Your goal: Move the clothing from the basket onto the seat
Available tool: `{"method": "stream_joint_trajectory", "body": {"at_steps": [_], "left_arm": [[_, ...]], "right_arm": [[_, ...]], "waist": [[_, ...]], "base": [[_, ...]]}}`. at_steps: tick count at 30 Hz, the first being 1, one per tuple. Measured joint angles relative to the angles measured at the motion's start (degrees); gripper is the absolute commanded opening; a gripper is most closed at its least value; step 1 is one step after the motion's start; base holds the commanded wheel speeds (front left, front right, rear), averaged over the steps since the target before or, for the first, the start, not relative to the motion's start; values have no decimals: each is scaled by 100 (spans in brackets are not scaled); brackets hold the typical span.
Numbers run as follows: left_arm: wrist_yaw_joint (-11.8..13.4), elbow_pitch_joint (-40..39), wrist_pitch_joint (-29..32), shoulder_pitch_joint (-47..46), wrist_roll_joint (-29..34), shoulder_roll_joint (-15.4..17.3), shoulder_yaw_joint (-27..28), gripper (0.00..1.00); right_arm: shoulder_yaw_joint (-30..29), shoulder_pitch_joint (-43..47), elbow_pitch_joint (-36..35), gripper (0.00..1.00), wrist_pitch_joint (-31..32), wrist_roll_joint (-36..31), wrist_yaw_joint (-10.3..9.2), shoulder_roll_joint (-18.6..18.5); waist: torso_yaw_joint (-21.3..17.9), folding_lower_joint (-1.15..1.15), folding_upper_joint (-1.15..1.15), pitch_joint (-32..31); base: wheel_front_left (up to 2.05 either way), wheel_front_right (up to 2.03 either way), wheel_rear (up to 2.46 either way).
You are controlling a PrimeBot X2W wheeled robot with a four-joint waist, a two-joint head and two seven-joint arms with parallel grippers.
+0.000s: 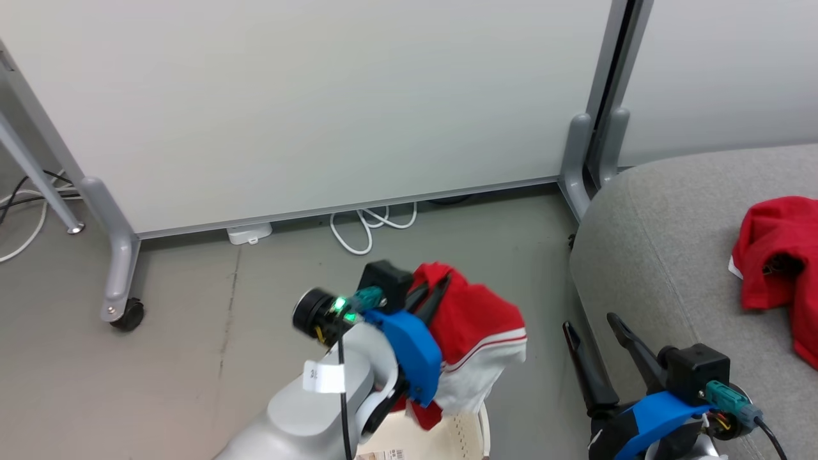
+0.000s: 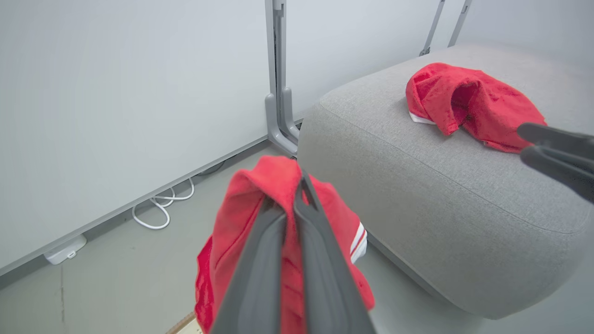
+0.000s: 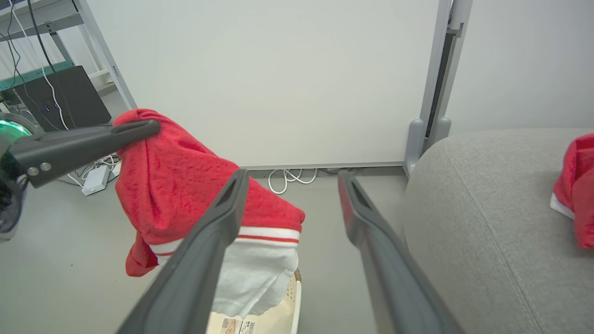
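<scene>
My left gripper [image 1: 436, 289] is shut on a red garment [image 1: 476, 329] with white stripes and a white lining, which hangs from its fingertips above the cream basket [image 1: 441, 437] at the bottom edge. In the left wrist view the same garment [image 2: 241, 222] drapes over both closed fingers [image 2: 297, 241]. In the right wrist view it [image 3: 185, 195] dangles over the basket [image 3: 264, 320]. A second red garment [image 1: 776, 268] lies crumpled on the grey seat [image 1: 664, 255] at the right. My right gripper [image 1: 591, 327] stands open and empty beside the seat's front edge.
A white partition panel [image 1: 307, 102] on grey wheeled legs [image 1: 121, 281] stands behind. White cables [image 1: 367, 227] and a small white box [image 1: 249, 234] lie on the grey floor at its base. A second panel post [image 1: 597, 128] meets the seat's back corner.
</scene>
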Motion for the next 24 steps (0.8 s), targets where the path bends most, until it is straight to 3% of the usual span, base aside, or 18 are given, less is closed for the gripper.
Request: {"method": "stream_joint_trajectory", "body": {"at_steps": [13,24], "left_arm": [[237,-845,-24,-898,-505,-2,-684,0],[414,-933,-120,-1175,-907,-4,-1105,0]], "right_arm": [[62,105,-37,100,105,-1,0,1],[334,92,-53,100,111,14,0,0]], "waist": [[256,1,0,-123],[181,2,0,-111]], "base": [[0,0,0],[0,0,0]]}}
